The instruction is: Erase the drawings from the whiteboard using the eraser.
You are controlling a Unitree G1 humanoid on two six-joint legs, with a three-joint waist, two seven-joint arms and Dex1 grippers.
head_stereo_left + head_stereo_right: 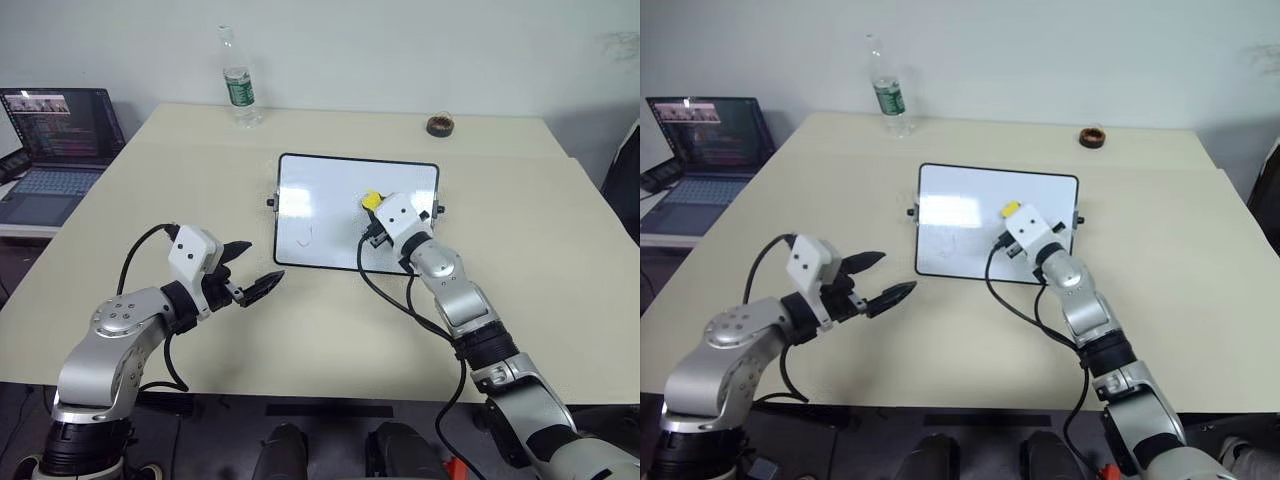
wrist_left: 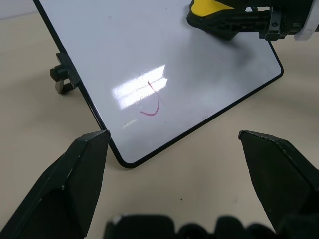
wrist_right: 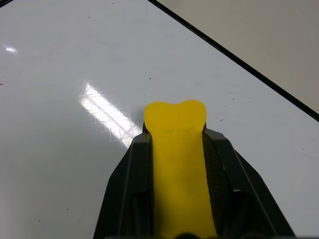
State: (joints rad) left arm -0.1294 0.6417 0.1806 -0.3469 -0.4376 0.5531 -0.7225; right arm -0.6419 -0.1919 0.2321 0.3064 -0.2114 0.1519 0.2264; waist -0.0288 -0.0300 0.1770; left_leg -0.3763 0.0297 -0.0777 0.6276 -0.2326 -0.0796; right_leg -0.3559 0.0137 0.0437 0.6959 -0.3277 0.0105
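The whiteboard (image 1: 330, 190) lies flat in the middle of the table. My right gripper (image 1: 372, 207) is shut on the yellow eraser (image 3: 177, 149), holding it over the board's right half, close to the surface. One small reddish hook-shaped drawing (image 2: 151, 102) remains near the board's front left corner; it is faint in the head view (image 1: 308, 237). My left gripper (image 1: 250, 268) hovers open in front of that corner, with nothing between its black fingers (image 2: 75, 184).
A plastic water bottle (image 1: 238, 85) stands at the table's far edge. A round brown ring (image 1: 439, 125) lies at the far right. An open laptop (image 1: 55, 140) sits on a side surface to the left. Bare tabletop surrounds the board.
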